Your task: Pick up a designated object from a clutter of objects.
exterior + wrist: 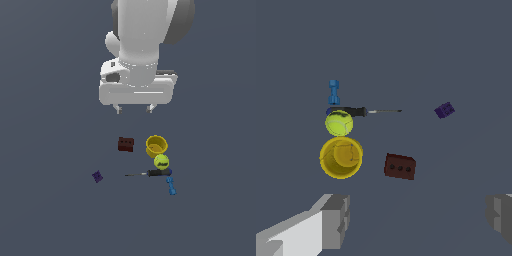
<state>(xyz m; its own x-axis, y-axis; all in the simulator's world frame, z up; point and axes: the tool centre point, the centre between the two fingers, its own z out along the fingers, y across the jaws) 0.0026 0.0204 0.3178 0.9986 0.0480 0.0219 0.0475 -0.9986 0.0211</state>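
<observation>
Yellow cup (156, 146): round, tapered, lipped, empty; below gripper (134, 108), whose fingers stand apart, holding nothing. Fuzzy tennis ball (161, 161) touching the cup's far side.

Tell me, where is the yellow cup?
In the exterior view the yellow cup sits right of the brick, with the ball just below it.

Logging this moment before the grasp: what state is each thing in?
gripper: open, above the items, holding nothing
yellow cup: upright, mouth up, empty
tennis ball: resting against the cup
screwdriver: lying flat
brick: lying apart
purple block: alone, tilted
blue dumbbell piece: lying flat
</observation>
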